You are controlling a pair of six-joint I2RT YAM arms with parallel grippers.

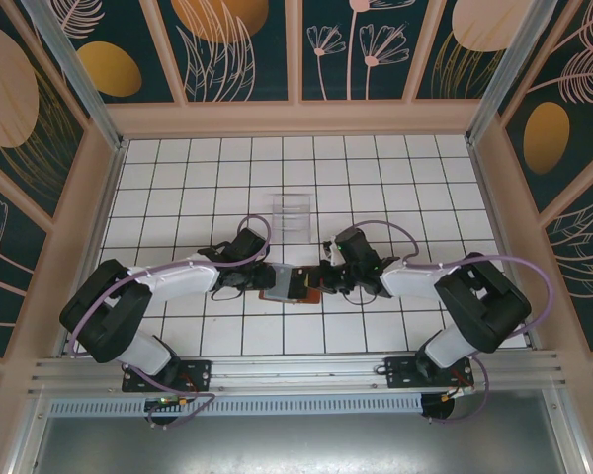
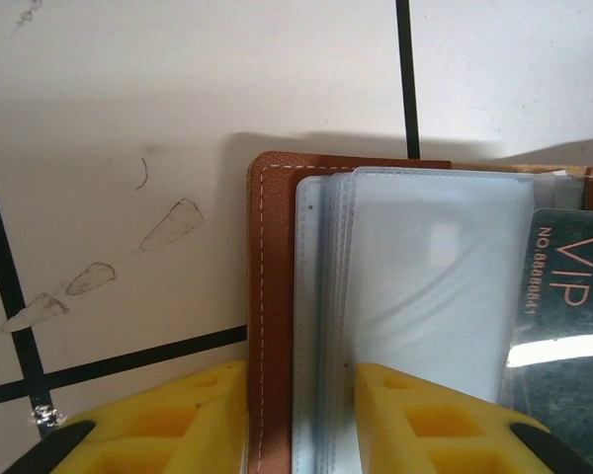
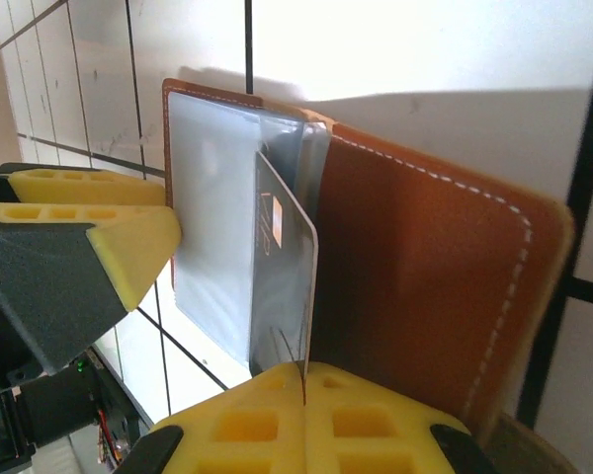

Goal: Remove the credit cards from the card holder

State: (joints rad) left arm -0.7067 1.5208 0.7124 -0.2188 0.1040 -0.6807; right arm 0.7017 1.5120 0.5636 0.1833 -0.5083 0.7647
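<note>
Right gripper (image 3: 304, 420): jaws are pinching the thin dark-grey plastic card (image 3: 282, 276), probably to pull it out.
Left gripper (image 2: 298, 434): jaws are clamping the flat reddish-brown leather card holder (image 2: 270, 296), steadying it.

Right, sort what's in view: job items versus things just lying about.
Job: card holder, held by the left gripper; credit card, pinched by the right gripper.
Lying about: clear plastic tray, farther back on the table.
</note>
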